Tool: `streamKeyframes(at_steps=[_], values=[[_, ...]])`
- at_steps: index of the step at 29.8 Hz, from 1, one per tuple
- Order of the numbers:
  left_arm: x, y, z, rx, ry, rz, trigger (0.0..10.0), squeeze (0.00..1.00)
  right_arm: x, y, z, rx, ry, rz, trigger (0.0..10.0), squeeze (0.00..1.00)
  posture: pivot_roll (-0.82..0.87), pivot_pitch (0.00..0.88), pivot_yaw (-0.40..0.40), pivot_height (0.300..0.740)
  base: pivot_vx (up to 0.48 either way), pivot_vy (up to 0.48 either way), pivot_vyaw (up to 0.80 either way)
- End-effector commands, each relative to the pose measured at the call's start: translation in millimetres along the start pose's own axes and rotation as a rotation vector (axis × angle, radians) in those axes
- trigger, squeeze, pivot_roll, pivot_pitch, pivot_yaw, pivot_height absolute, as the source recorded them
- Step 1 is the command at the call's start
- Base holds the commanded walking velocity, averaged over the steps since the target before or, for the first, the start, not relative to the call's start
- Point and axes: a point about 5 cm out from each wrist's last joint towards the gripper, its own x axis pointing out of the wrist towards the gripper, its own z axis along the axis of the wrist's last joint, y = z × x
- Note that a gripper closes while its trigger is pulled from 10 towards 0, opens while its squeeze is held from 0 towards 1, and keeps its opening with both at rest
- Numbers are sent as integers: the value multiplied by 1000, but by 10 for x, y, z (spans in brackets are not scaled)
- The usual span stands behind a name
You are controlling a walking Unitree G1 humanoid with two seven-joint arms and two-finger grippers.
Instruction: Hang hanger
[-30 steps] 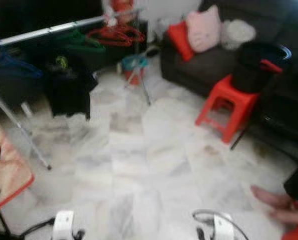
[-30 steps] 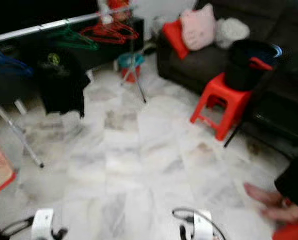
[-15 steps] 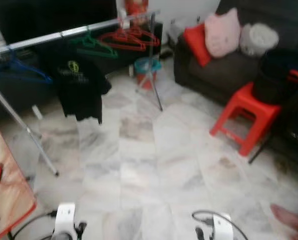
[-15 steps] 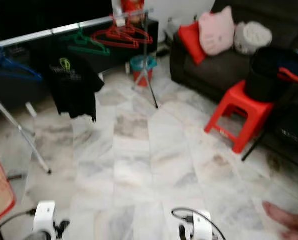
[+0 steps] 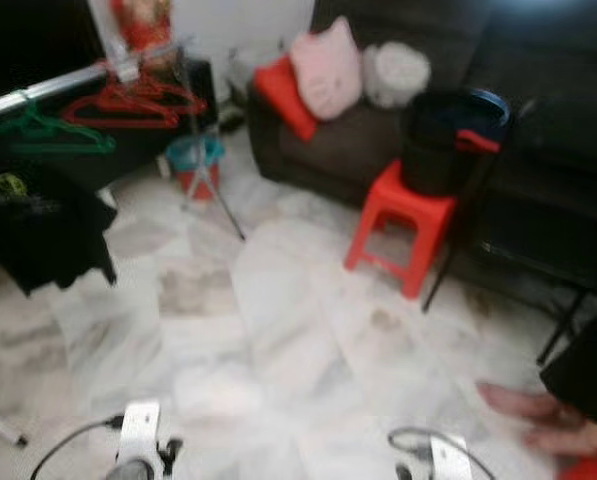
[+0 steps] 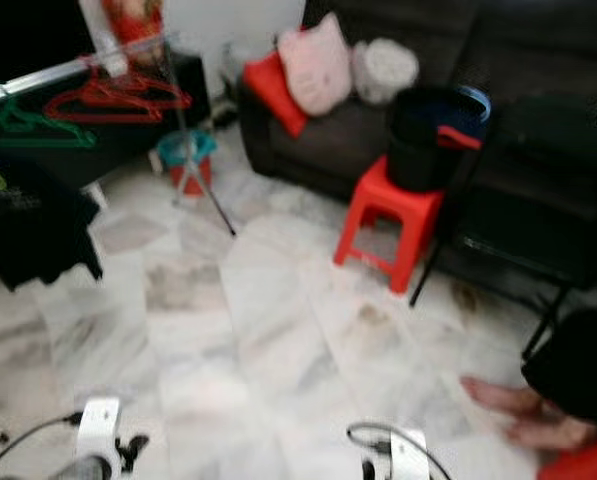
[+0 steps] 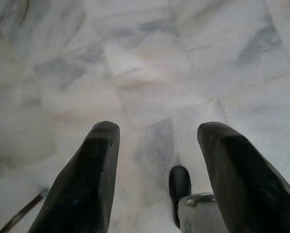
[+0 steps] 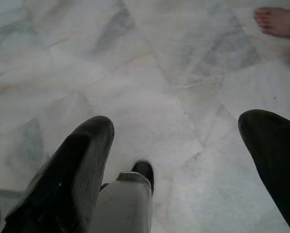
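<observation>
View swung right vs 0.5 s ago | stool (image 5: 396, 222) w/ bucket (image 5: 448, 140) right of centre, rail (image 5: 48, 85) far left of stool | my left gripper (image 7: 154, 160) & right gripper (image 8: 176, 145) both agape, empty | I judge: hanger fetch pending.

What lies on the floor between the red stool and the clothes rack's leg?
Bare marble floor: in the left eye view nothing stands between the red stool and the rack leg. A small teal and red bucket sits behind the leg, not between.

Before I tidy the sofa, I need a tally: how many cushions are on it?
3, side by side on the dark sofa: a red square cushion nearest the clothes rail, a pink cat-face cushion in the middle, then a round grey cushion. Blur could hide more.
</observation>
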Motion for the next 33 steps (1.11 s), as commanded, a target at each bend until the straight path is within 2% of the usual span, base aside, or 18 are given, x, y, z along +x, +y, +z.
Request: streamKeyframes(at_steps=[1, 10, 19, 23, 33], values=[[-10, 9, -44, 1, 18, 2, 10000, 0, 8, -2, 35, 6, -12, -5, 10000, 0, 52, 0, 8, 740, 292, 0, 0], [-11, 25, -42, 3, 19, 9, 10000, 0, 11, 16, 54, -14, -24, 12, 10000, 0, 51, 0, 13, 740, 299, 0, 0], [-9, 12, -41, -1, 19, 8, 10000, 0, 17, 19, 75, -35, -27, 27, 10000, 0, 46, 0, 13, 740, 296, 0, 761], [-11, 4, -54, -3, 22, 6, 10000, 0, 15, 16, 69, -5, -28, 17, 10000, 0, 42, 0, 14, 740, 294, 0, 0], [-13, -6, -68, -1, 26, 2, 10000, 0, 14, 13, 64, -2, -26, 16, 10000, 0, 42, 0, 14, 740, 297, 0, 0]])
